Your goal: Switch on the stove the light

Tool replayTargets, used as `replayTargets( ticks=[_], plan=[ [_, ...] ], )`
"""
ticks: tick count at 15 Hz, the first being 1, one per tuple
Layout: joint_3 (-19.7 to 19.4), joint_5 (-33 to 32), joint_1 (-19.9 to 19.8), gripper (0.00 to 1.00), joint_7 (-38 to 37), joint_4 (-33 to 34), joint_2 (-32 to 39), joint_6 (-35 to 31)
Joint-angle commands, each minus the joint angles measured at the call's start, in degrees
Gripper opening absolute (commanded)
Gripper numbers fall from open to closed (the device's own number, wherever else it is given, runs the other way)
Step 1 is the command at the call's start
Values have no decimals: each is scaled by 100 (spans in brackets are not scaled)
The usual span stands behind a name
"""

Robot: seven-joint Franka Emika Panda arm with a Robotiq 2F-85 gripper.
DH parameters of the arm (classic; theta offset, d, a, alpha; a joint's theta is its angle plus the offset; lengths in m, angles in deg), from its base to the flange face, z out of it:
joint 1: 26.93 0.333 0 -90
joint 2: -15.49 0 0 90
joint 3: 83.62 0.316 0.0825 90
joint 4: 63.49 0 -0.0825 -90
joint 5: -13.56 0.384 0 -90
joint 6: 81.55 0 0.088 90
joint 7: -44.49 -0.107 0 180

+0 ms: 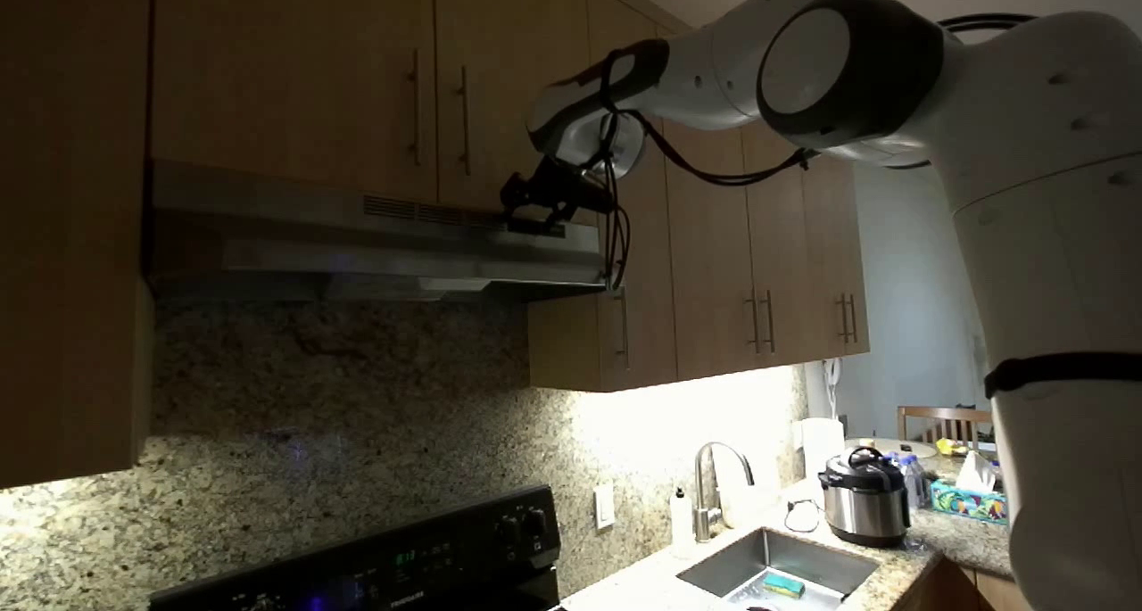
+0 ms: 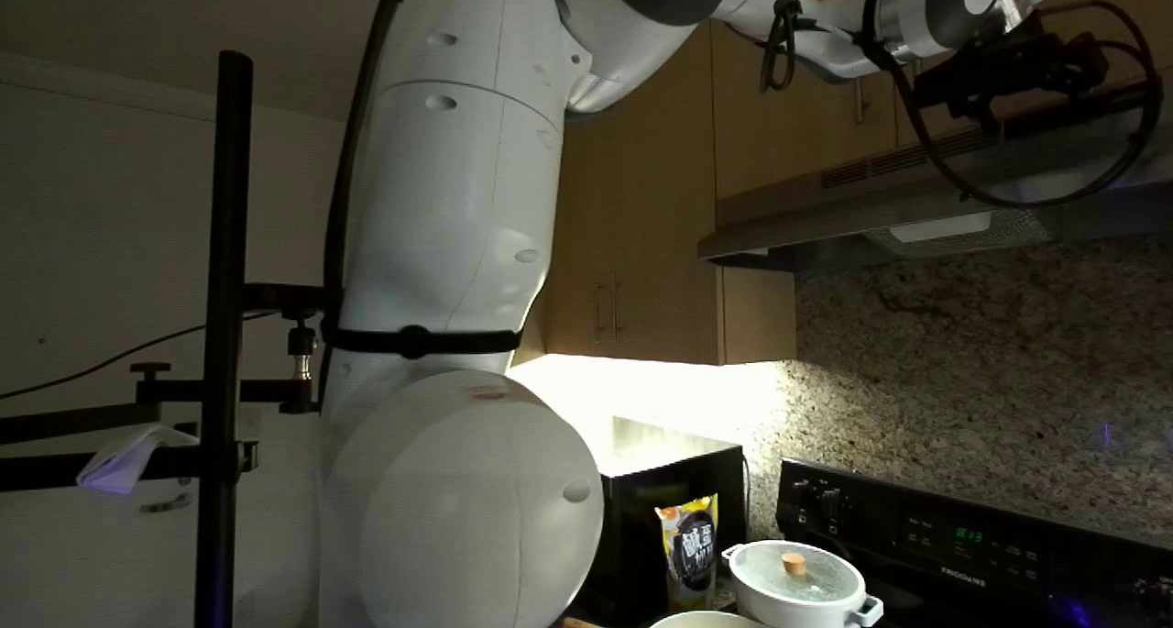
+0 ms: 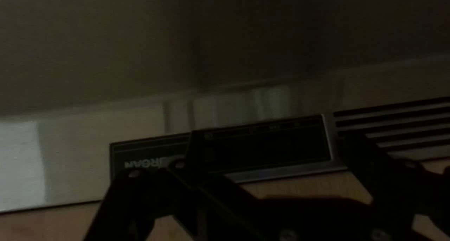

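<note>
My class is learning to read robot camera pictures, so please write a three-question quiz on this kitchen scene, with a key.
1. True or false: in the wrist view, the tool is open in front of the dark panel on the hood.
2. Multiple choice: the lidded pot is A) red, B) white, C) blue.
3. Fill in: the sponge lies in the ____.
Key: 1 true; 2 B; 3 sink.

The white arm stands tall in both exterior views, bends at the elbow and stretches outward to the wrist, with the black gripper just below it. In the wrist view, the gripper's two dark fingers stand well apart.
</note>
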Motion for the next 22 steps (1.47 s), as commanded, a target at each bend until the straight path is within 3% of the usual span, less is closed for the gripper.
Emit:
replayTargets(
  ticks=[1, 22],
  plan=[
    [25, 225, -77, 100, 349, 289, 209, 41],
    [83, 236, -35, 100, 301, 774, 494, 439]
  ],
)
